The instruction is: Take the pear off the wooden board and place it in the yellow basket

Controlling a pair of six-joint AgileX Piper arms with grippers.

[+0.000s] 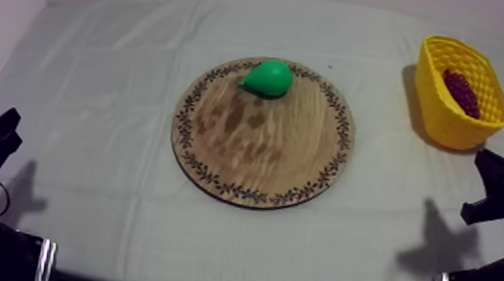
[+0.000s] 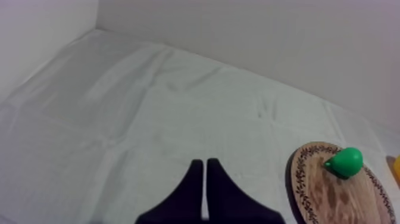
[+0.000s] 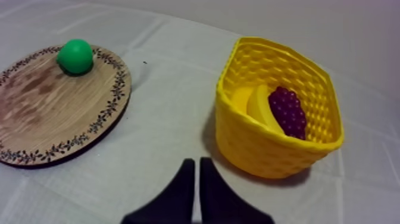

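Grapes (image 3: 288, 111) and a banana (image 3: 259, 106) occupy the yellow basket (image 3: 262, 149).

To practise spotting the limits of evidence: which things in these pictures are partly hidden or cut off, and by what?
Right wrist view: a yellow fruit beside the grapes, probably a banana, is half hidden behind the near wall of the yellow basket.
Top view: the basket's wall hides everything inside except the grapes.
Left wrist view: the wooden board is cut off by the picture's edge.
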